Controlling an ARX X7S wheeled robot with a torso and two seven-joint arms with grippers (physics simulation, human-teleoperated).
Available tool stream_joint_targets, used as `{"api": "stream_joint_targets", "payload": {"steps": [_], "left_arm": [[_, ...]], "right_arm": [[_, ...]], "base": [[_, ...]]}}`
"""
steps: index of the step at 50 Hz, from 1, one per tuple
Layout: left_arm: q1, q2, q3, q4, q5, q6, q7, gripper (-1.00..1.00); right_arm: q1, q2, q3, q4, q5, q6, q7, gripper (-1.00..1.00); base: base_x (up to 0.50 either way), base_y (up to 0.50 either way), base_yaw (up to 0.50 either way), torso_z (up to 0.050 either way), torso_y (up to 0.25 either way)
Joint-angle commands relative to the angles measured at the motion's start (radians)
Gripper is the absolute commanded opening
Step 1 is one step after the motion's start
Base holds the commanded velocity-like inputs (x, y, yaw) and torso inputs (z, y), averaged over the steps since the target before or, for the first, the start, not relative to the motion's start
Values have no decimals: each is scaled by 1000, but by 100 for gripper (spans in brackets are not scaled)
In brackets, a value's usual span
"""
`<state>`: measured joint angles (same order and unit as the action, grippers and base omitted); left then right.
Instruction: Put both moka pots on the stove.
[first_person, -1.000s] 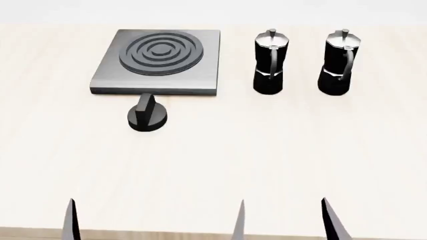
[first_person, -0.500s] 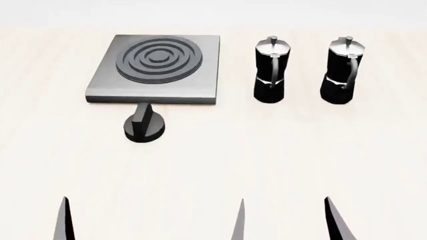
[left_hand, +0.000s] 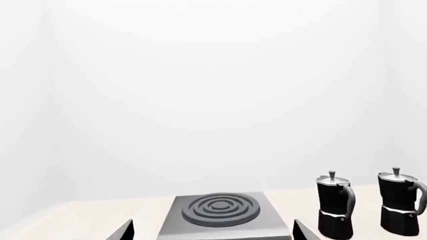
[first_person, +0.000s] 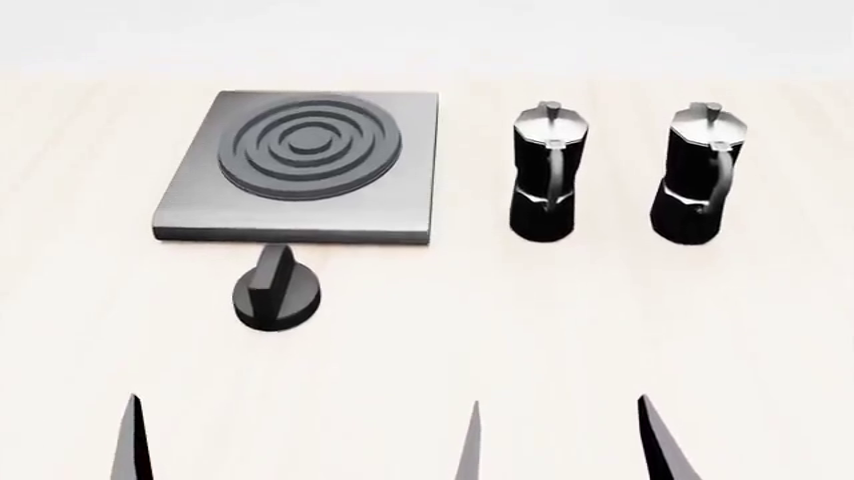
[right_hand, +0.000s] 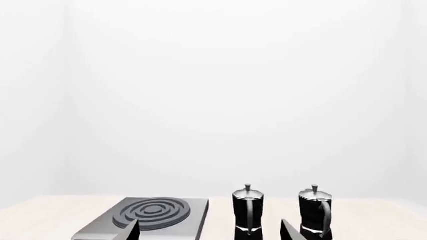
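Two glossy black moka pots (first_person: 545, 175) (first_person: 699, 175) with silver lids stand upright beside the grey ringed stove (first_person: 302, 165). Both grippers, left (left_hand: 210, 234) and right (right_hand: 210, 232), hover empty, jaws wide apart.

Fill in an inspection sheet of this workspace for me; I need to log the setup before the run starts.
Surface: pale wooden table.
Job's things: stove flat, burner bare; near moka pot and far moka pot upright to its right, apart.
Clutter: black knob in front of the stove.
Grippers: left gripper and right gripper open, holding nothing, short of everything.
Cables: nothing seen.
Surroundings: plain white walls.
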<state>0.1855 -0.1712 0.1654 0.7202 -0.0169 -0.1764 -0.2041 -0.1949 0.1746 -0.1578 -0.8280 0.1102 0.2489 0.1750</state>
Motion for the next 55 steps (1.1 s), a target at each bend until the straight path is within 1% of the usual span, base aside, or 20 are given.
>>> {"api": "stream_joint_targets", "payload": {"steps": [1,14,55], "left_arm": [[-1,-7,10,18,-2,-17,-12,100],[-7,-16,19,-7,-9,0,-20,100],[-6,-43,29,13,-30,-8,-54,100]], "right_arm": [[3,9,-8,8,1,-5,10,100],[5,18,-17,11,6,-6,21,100],[10,46,-41,21,12,-14,52,100]], "base": [[211,0,0,0,0],[209,0,0,0,0],[204,0,0,0,0]]}}
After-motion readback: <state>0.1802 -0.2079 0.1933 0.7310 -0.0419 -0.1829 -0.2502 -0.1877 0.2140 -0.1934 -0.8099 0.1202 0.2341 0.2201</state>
